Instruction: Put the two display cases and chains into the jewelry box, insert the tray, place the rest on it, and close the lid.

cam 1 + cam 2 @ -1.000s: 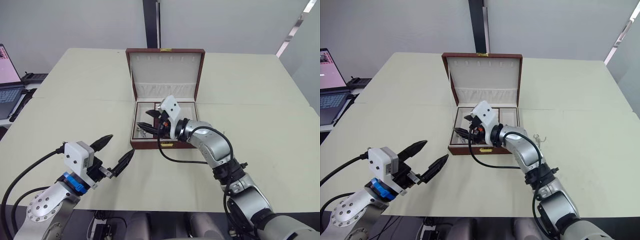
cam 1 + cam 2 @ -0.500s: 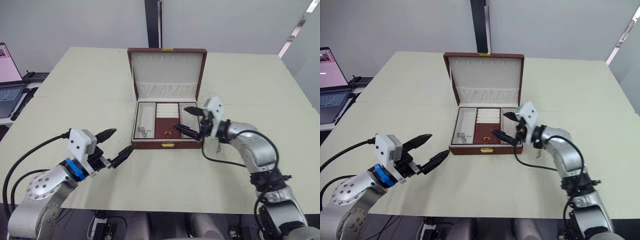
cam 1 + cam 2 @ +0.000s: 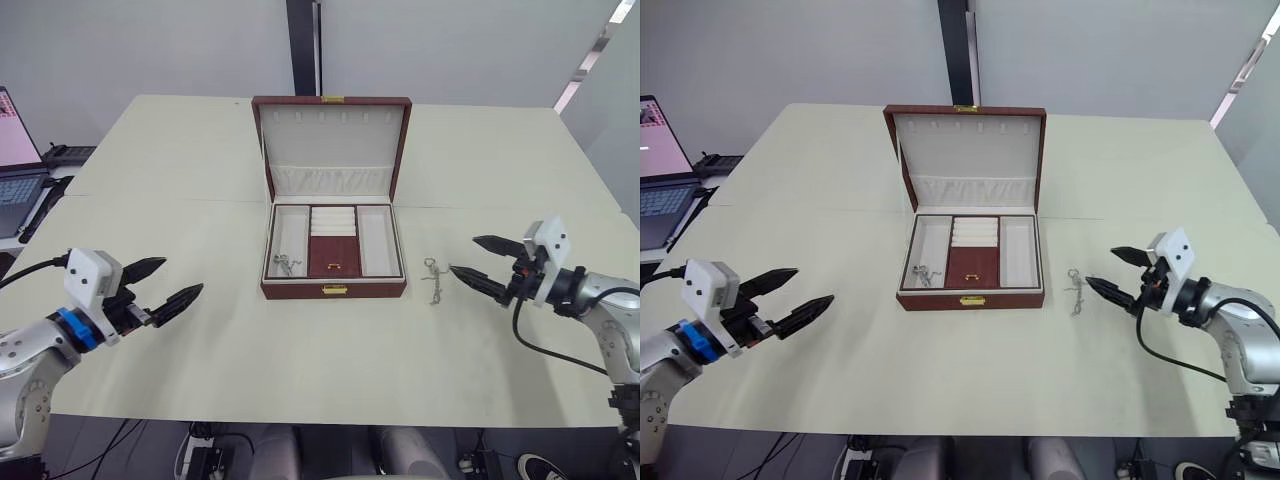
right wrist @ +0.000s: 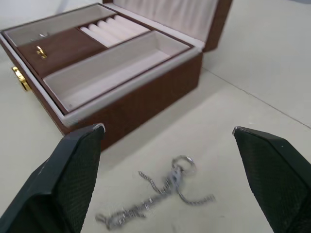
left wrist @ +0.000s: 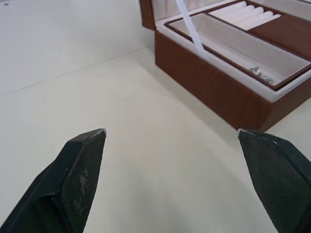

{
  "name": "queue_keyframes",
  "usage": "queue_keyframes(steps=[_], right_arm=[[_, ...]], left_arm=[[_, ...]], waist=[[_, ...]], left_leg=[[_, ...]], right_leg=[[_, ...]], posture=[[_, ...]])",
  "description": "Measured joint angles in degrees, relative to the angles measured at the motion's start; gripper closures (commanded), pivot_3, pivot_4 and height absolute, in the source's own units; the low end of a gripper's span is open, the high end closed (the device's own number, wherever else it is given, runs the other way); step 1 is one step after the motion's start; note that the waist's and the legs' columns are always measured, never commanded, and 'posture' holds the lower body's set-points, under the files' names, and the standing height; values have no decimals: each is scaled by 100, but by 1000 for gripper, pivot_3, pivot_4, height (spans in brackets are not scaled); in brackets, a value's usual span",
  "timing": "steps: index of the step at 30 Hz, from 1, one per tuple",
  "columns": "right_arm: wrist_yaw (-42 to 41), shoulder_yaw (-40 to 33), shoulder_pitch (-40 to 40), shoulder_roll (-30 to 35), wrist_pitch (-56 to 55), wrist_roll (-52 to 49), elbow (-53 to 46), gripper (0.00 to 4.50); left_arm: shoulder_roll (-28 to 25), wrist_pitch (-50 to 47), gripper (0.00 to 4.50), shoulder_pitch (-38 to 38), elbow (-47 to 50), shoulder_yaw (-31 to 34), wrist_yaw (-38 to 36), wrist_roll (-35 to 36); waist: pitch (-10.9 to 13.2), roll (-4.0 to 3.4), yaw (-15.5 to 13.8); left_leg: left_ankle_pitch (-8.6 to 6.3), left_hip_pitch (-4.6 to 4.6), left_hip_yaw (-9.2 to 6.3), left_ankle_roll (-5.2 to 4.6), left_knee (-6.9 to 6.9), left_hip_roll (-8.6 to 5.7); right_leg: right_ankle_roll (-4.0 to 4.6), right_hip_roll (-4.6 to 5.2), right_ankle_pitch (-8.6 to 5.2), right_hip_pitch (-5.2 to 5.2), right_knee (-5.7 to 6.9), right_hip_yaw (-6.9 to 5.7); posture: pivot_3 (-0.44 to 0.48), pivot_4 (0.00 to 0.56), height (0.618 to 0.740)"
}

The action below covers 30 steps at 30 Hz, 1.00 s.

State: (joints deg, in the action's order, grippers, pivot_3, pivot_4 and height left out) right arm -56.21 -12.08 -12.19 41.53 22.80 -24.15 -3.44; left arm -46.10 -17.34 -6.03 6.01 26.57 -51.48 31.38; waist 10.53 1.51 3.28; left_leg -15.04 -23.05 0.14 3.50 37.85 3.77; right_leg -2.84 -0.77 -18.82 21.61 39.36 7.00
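On the table [image 3: 150, 200]: a box, one loose chain, and both grippers hovering at the sides.
Box [image 3: 334, 291]: dark red wood, set at the middle of the table, lid [image 3: 331, 146] standing upright at the back with a pale lining.
Tray [image 3: 333, 243]: seated in the box, split into three parts; left and right ones pale, the middle one has ring rolls at the back and a brown pad in front.
Left compartment: a small silver piece [image 3: 284, 264] lies near its front end.
Middle pad: a small gold ring [image 3: 335, 266] sits on it.
Right compartment [image 4: 109, 68]: pale lining, nothing seen in it from the right wrist view.
Clasp [image 3: 334, 290]: gold, on the front wall of the box.
Chain [image 3: 433, 279]: silver, lying on the table just right of the box, apart from it, between the box and the right gripper.
Right gripper [image 3: 484, 262]: fingers spread wide, holding nothing, tips pointing toward the chain, near it but not touching.
Left gripper [image 3: 166, 284]: fingers spread wide, holding nothing, well left of the box, over bare table.
Laptop [image 3: 18, 180]: at the far left edge, off the table, screen lit.
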Motion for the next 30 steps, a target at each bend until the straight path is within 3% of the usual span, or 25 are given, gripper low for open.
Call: queue_keyframes(steps=[14, 30], right_arm=[[-60, -392, 504, 329, -612, 63, 676, 6], [274, -423, 647, 217, -634, 22, 580, 6]], left_arm=[[-317, 384, 0, 176, -1116, 305, -435, -206], [-120, 643, 0, 234, -1136, 278, -439, -251]], waist=[[0, 0, 1], [0, 0, -1]], left_leg=[[0, 2, 1, 0, 1, 0], [0, 2, -2, 0, 2, 1]], right_leg=[[-1, 1, 0, -3, 3, -1], [0, 2, 0, -7, 7, -3]], posture=[[0, 150, 740], [0, 150, 740]])
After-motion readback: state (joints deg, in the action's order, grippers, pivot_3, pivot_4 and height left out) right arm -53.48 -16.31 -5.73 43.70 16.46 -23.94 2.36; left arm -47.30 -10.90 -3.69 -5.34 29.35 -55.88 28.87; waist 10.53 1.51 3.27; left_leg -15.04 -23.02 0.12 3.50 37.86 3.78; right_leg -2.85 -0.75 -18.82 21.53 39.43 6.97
